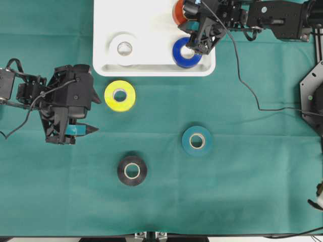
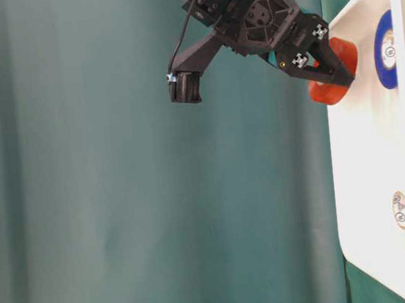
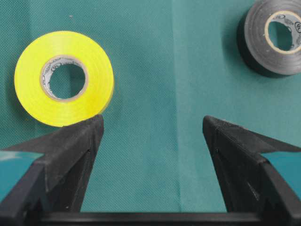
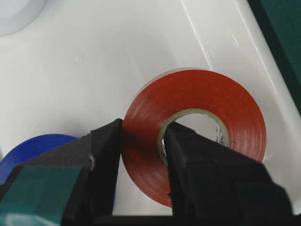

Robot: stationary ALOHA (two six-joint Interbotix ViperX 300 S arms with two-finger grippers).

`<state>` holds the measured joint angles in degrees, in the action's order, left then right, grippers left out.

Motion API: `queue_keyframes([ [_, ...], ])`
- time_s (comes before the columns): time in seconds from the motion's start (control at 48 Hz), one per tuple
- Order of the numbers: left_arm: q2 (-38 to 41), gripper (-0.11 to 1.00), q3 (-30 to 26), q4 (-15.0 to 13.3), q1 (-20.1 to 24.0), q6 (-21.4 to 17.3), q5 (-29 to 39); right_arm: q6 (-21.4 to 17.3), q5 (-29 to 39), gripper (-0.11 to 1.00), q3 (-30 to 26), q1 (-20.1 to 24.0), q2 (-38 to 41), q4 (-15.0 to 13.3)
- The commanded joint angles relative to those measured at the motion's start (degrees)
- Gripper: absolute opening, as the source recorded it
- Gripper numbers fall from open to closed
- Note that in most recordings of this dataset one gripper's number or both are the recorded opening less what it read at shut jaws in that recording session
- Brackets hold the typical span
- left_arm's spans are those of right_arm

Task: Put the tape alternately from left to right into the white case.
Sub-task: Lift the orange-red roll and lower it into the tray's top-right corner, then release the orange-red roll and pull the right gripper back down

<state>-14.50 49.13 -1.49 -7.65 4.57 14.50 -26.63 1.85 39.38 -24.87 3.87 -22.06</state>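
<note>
The white case [image 1: 151, 70] lies at the back centre and holds a white roll [image 1: 124, 49] and a blue roll [image 1: 185, 53]. My right gripper [image 1: 187, 17] hangs over the case's back right part, shut on the red-orange roll [image 4: 235, 108]. One finger goes through the roll's core and the other presses its outer side. The roll hangs just above the case floor [image 2: 375, 179]. On the cloth lie a yellow roll [image 1: 120, 95], a teal roll [image 1: 197, 140] and a black roll [image 1: 132, 170]. My left gripper [image 3: 153, 125] is open and empty, just left of the yellow roll [image 3: 94, 75].
Green cloth covers the table. A black cable [image 1: 252, 96] trails from the right arm across the cloth at the right. A dark mount [image 1: 313, 96] stands at the right edge. The black roll [image 3: 256, 42] shows at the left wrist view's top right.
</note>
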Motion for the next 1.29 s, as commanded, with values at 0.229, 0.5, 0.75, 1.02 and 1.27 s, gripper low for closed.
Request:
queue_keyframes([
  [0.229, -0.44, 0.87, -0.97, -0.09, -0.09, 0.0, -0.44, 0.18, -0.44, 0.3, -0.88, 0.18, -0.79, -0.18],
  [0.5, -0.44, 0.87, -1.05, -0.09, -0.09, 0.0, -0.44, 0.18, -0.53, 0.31, -0.97, 0.18, -0.7, -0.18],
  [0.75, -0.44, 0.87, -0.97, -0.09, -0.09, 0.0, -0.44, 0.26, -0.53, 0.87, -0.88, 0.09, -0.79, -0.53],
  [1.02, -0.44, 0.87, -0.97, -0.09, -0.09, 0.0, -0.35, 0.18, -0.53, 0.9, -0.97, 0.18, -0.79, -0.53],
  [1.27, -0.44, 0.87, -0.88, -0.09, -0.09, 0.0, -0.35, 0.18, -0.53, 0.89, -1.14, 0.18, -0.79, -0.53],
])
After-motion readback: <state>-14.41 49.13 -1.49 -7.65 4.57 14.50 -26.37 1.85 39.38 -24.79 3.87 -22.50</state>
